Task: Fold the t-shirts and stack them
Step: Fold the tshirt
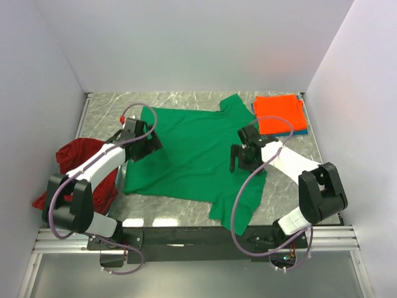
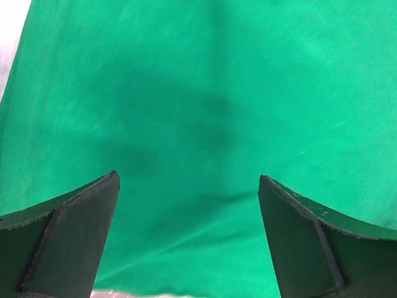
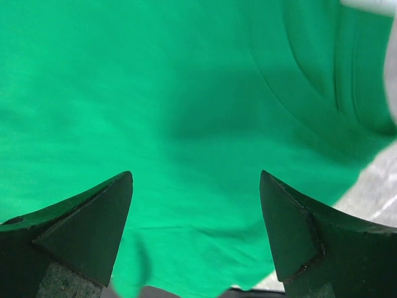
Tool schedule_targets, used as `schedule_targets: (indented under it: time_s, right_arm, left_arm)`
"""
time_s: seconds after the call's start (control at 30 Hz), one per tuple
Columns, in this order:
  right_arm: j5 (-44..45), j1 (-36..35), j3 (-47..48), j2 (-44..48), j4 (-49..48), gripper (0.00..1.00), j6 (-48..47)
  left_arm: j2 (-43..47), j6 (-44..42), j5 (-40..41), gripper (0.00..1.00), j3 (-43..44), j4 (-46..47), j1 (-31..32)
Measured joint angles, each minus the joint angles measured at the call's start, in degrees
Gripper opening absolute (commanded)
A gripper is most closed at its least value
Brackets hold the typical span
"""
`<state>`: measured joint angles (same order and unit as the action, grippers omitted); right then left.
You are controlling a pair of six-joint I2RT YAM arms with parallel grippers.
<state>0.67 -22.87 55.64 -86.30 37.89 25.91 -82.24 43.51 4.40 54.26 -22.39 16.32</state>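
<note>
A bright green t-shirt (image 1: 192,155) lies spread flat in the middle of the table, one sleeve toward the back and the other toward the near edge. My left gripper (image 1: 149,146) hovers over its left side, open; the left wrist view shows only green cloth (image 2: 205,93) between the wide-apart fingers of the gripper (image 2: 189,180). Over the shirt's right side, my right gripper (image 1: 239,158) is open too, with nothing but green cloth (image 3: 155,81) in its gap (image 3: 195,177). An orange-red shirt (image 1: 279,113) sits folded on a teal-blue one (image 1: 302,130) at the back right. A dark red shirt (image 1: 80,155) lies crumpled at the left.
The grey marble table top (image 1: 186,102) is closed in by white walls at the left, back and right. Both arm bases stand on the rail along the near edge. In the right wrist view a strip of bare table (image 3: 378,186) shows past the shirt's edge.
</note>
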Motion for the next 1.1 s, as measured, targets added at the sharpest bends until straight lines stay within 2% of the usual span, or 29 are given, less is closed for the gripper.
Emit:
schedule_targets:
  time_s: [0.2,0.37,0.8,0.93,1.1]
  right_arm:
    - [2.58,0.42,-3.41,-2.51,-1.46,0.89,1.11]
    - [3.67,1.86,-2.56,-6.93,-2.82,0.89,1.05]
    - [4.44,8.26,-1.27,-8.13,-2.80,0.90,-1.20]
    - [4.57,8.24,0.00,-8.44,-1.99,0.90,-2.23]
    - [5.35,7.34,2.08,-5.40,-0.72,0.91,-2.67]
  left_arm:
    - [4.63,1.73,-0.22,0.99,-6.99,0.26,0.00]
    - [6.80,2.49,-0.09,0.99,-8.48,0.22,0.00]
    - [8.04,5.79,-0.61,0.99,-10.49,-0.20,0.09]
    - [11.63,8.22,-0.04,1.00,-12.20,-3.41,1.07]
    - [20.17,11.87,2.80,0.99,-14.21,-10.29,3.39]
